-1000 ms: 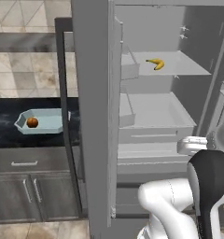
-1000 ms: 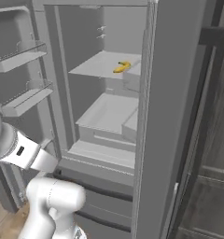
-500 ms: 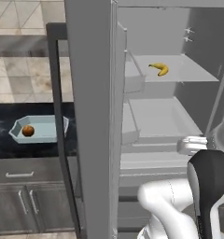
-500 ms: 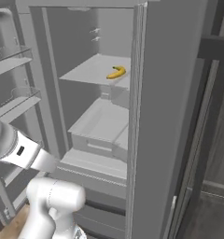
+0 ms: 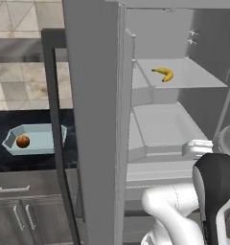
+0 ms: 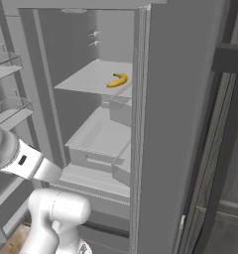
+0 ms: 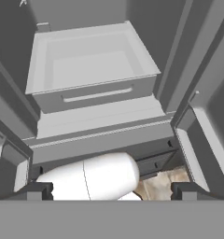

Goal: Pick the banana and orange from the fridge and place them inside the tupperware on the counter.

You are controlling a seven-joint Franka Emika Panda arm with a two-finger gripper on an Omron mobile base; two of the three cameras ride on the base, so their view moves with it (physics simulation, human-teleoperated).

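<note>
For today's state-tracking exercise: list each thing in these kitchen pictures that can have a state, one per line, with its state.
fridge: doors open, inside showing.
banana: lying on the fridge's upper shelf, untouched.
orange: resting inside the tupperware.
tupperware: on the counter, no lid, holding the orange.
drawer: empty, top open.
gripper: open, holding nothing, facing the drawer.

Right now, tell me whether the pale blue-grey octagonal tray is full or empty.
Neither: the pale blue-grey tray on the black marbled counter holds just the small orange ball.
</note>
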